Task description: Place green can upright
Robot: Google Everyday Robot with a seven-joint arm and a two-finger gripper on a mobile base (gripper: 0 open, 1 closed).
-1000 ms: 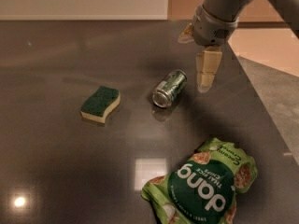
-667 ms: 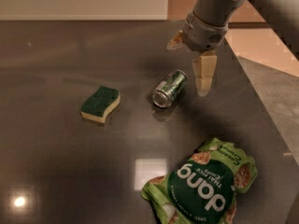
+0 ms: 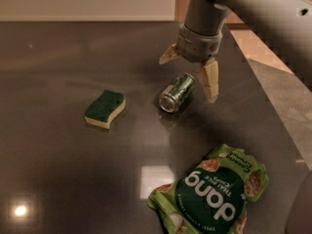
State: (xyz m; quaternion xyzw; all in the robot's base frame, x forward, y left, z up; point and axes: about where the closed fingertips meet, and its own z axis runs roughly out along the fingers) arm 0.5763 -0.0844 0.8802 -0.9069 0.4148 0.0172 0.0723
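The green can (image 3: 177, 92) lies on its side on the dark table (image 3: 58, 169), its silver end facing front left. My gripper (image 3: 189, 73) hangs just above and behind the can, open. One tan finger (image 3: 210, 80) reaches down at the can's right, the other finger (image 3: 168, 54) sticks out to the upper left. The fingers hold nothing and stand apart from the can.
A green-topped sponge (image 3: 104, 109) lies left of the can. A light green "dang" snack bag (image 3: 212, 194) lies at the front right. The table's right edge (image 3: 265, 94) runs diagonally close behind the gripper, with pale floor beyond.
The gripper has moved left toward the can and turned, so its fingers now spread across the can's far end instead of hanging at its right.
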